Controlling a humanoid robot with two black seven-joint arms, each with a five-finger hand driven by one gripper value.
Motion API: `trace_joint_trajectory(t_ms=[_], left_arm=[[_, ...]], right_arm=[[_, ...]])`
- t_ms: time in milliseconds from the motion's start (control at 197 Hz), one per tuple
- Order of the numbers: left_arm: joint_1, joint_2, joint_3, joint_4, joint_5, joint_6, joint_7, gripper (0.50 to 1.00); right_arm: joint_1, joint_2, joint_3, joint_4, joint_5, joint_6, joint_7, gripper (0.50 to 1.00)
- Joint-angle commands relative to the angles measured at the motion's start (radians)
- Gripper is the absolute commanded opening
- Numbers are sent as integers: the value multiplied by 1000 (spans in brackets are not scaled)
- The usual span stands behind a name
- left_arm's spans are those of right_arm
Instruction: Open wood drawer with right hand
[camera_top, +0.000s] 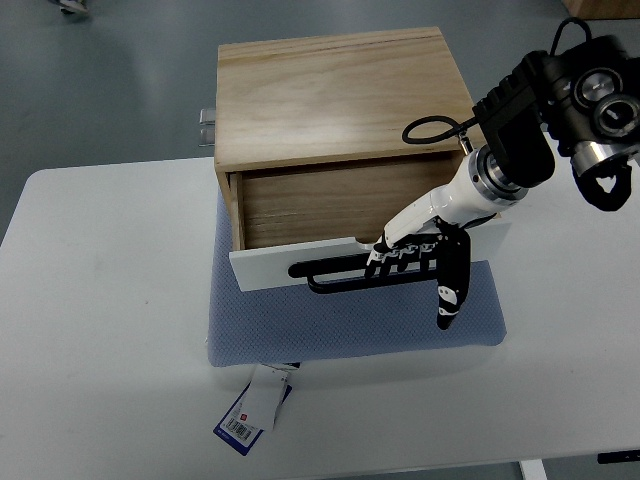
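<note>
A light wooden box (340, 95) stands on a blue-grey mat (350, 325) on the white table. Its drawer (320, 205) is pulled partly out, with a white front panel (270, 267) and a black bar handle (335, 272). My right hand (415, 250), white and black, comes in from the upper right and has its fingers (400, 250) curled over the handle from above. One black finger (448, 295) points down past the panel. The drawer's inside looks bare where it shows.
A white and blue paper tag (252, 408) lies at the mat's front edge. A small metal part (207, 125) sticks out behind the box on the left. The table edge (30, 185) runs close behind the box, with grey floor beyond.
</note>
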Motion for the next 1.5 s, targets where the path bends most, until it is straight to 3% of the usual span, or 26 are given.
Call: trace_joint_trajectory(t_ms=[0, 213, 436, 562, 613, 618, 740, 821, 871, 876, 881, 927, 978, 983, 1013, 1069, 1084, 1236, 1494], left_arm=[[0, 0, 0, 0, 0, 0, 0, 1000], [0, 0, 0, 0, 0, -1, 0, 1000], [0, 0, 0, -1, 0, -1, 0, 1000], [0, 0, 2, -3, 0, -1, 0, 1000], [0, 0, 2, -3, 0, -1, 0, 1000], [0, 0, 2, -4, 0, -1, 0, 1000], [0, 0, 2, -11, 1, -1, 0, 1000], [0, 0, 2, -11, 3, -1, 0, 1000], [0, 0, 2, -11, 3, -1, 0, 1000], [0, 0, 2, -11, 3, -1, 2, 1000], [0, 0, 2, -11, 3, -1, 2, 1000], [0, 0, 2, -11, 3, -1, 2, 1000], [0, 0, 2, -11, 3, -1, 2, 1000], [0, 0, 2, -11, 3, -1, 2, 1000], [0, 0, 2, -11, 1, -1, 2, 1000], [0, 0, 2, -11, 1, -1, 2, 1000], [0, 0, 3, -9, 1, -1, 2, 1000], [0, 0, 3, -12, 1, 0, 2, 1000], [0, 0, 3, -12, 1, 2, 2, 1000]], right_arm=[[20, 0, 8, 0, 2, -1, 0, 940], [57, -2, 73, -4, 22, -8, 0, 940], [47, -74, 298, -245, 16, -83, 0, 940], [-83, -103, 439, -424, 10, -129, 69, 940], [-83, -103, 439, -424, 10, -129, 69, 940], [-162, -100, 518, -503, 10, -152, 103, 940], [-360, -79, 728, -694, 19, -215, 220, 942], [-485, -43, 861, -789, 22, -243, 307, 942], [-485, -43, 861, -790, 22, -243, 307, 942], [-567, -14, 951, -849, 24, -255, 374, 942], [-587, -8, 973, -863, 24, -257, 391, 942], [-658, 23, 1051, -911, 34, -258, 448, 942], [-658, 23, 1051, -911, 34, -258, 448, 942], [-734, 64, 1130, -961, 60, -258, 506, 942], [-776, 93, 1172, -987, 85, -258, 531, 940], [-776, 93, 1173, -987, 85, -258, 531, 940], [-842, 153, 1238, -1030, 146, -258, 565, 940], [-943, 257, 1337, -1099, 290, -255, 620, 942], [-1005, 331, 1354, -1149, 447, -235, 715, 944]])
